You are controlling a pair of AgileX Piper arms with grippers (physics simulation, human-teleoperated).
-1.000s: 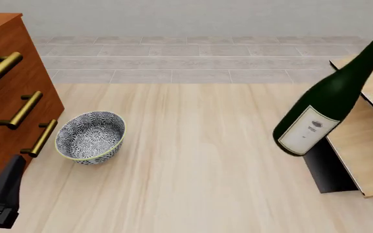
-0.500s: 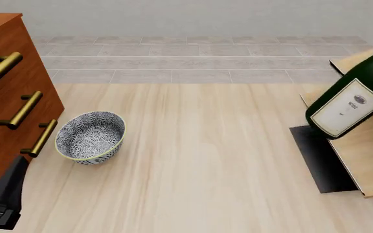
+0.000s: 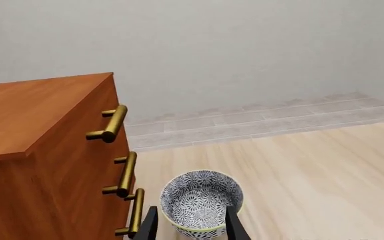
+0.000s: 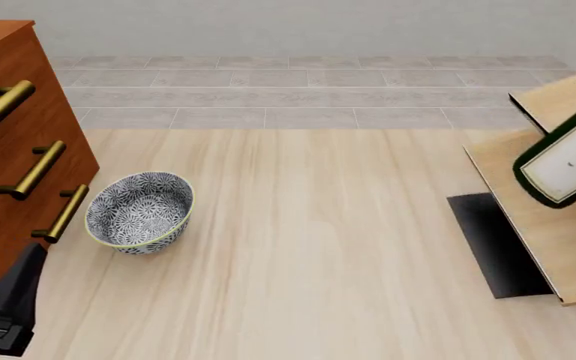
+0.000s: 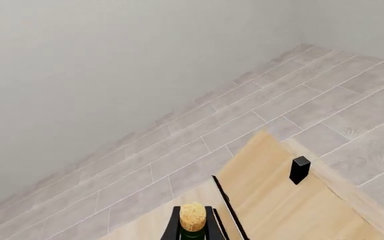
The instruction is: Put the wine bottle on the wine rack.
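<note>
The dark green wine bottle [image 4: 571, 163] hangs tilted at the right edge of the front view, its white label facing me and its neck out of frame. It is over the slanted light wood panels of the wine rack [image 4: 543, 232], whose black base [image 4: 492, 244] lies on the table. In the right wrist view the tan cork [image 5: 193, 215] sits between the fingers of my right gripper [image 5: 193, 228], which is shut on the bottle's neck above a rack panel [image 5: 279, 200]. My left gripper [image 3: 192, 227] is open and low at the near left, with nothing between its fingers.
A patterned bowl [image 4: 139, 211] stands on the table left of centre, just ahead of the left gripper [image 4: 13, 300]. A reddish-brown drawer cabinet [image 4: 13, 150] with brass handles fills the left side. A small black block [image 5: 299, 169] sits on the rack panel.
The bottle has moved right and upward, from beside the rack's front edge to over its panels, now partly out of frame. The left arm has moved slightly to the right.
</note>
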